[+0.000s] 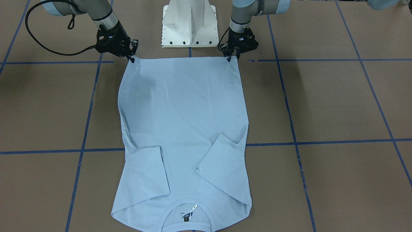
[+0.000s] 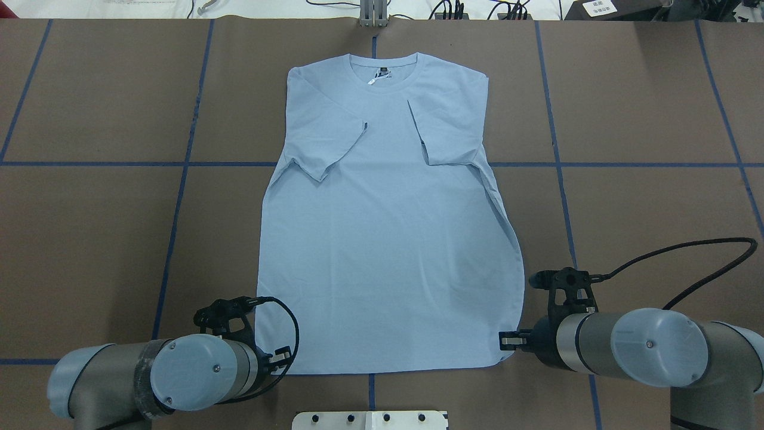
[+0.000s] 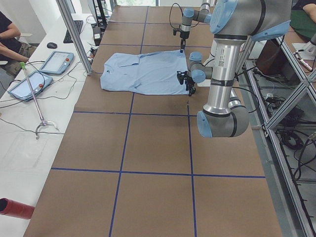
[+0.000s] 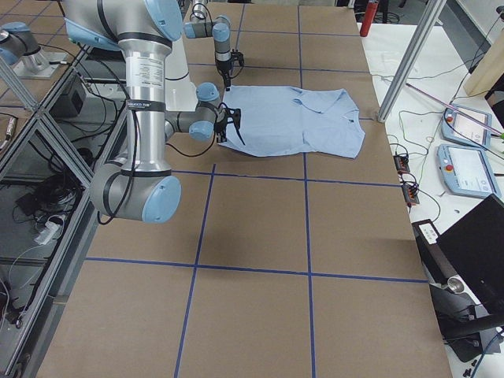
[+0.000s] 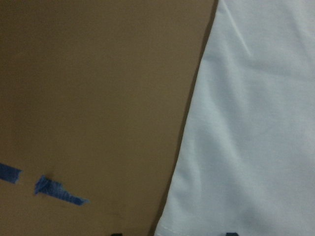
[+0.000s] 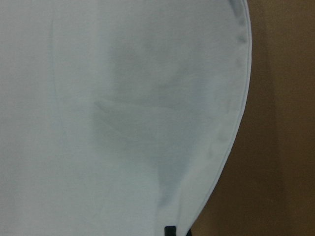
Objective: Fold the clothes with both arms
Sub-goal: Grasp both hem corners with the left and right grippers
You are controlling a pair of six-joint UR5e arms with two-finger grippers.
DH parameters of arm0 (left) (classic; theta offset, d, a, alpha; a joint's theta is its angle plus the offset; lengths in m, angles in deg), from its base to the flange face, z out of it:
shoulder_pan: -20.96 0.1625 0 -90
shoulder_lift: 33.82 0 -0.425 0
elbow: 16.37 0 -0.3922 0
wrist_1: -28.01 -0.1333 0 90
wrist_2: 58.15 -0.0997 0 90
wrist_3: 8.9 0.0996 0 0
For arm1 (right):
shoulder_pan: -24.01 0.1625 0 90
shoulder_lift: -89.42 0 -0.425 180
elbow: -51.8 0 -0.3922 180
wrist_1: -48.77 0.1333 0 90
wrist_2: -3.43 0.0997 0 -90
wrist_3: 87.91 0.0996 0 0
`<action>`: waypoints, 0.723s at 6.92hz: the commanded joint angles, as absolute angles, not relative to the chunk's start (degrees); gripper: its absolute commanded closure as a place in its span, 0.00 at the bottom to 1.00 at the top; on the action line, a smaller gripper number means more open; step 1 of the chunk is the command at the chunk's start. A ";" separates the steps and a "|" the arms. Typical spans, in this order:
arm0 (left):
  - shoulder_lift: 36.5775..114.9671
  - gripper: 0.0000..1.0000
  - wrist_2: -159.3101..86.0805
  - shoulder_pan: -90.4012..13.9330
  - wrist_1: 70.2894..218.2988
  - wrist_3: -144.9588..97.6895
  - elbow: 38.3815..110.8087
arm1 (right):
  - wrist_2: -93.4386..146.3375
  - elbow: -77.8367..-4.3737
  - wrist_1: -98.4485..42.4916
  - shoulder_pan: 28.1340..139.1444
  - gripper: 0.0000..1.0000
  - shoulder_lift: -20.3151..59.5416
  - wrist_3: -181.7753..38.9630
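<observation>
In the front-facing view, at the upper left, the right arm's black two-finger gripper (image 1: 132, 59) is reaching down to the left corner of the hem, its tips touching the cloth. The right wrist view is showing only one dark fingertip at the curved hem edge, so I cannot tell whether these jaws are pinching or apart.

The pale light-blue short-sleeved T-shirt (image 1: 183, 109) is lying flat on the brown paper-covered table (image 1: 338, 103), which is marked with blue tape lines (image 1: 322, 141). The shirt is filling the middle of the frame. Its long axis is running from top to bottom, with the straight hem pointing up toward the white metal pedestal (image 1: 189, 25) and the round collar (image 1: 186, 206) pointing at the bottom edge. A dark neck label (image 1: 186, 217) is showing inside the collar. Both short sleeves (image 1: 148, 170) are lying folded inward over the body.

At the upper right, the left arm's black gripper (image 1: 231, 58) is touching the right hem corner. In the left wrist view its jaws are standing spread, with the hem corner lying between them.
</observation>
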State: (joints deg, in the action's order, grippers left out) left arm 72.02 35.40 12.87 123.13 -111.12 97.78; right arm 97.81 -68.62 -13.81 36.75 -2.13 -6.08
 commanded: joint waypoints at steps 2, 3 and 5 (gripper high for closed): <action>72.17 1.00 35.46 12.79 123.11 -111.12 98.41 | 97.91 -68.61 -13.81 36.93 1.00 -2.16 -6.08; 71.74 1.00 35.46 12.53 122.94 -111.12 100.76 | 98.17 -68.87 -13.81 37.01 1.00 -2.34 -6.08; 72.08 1.00 35.45 13.05 113.24 -111.12 109.35 | 98.44 -72.45 -13.81 37.02 1.00 -5.74 -5.99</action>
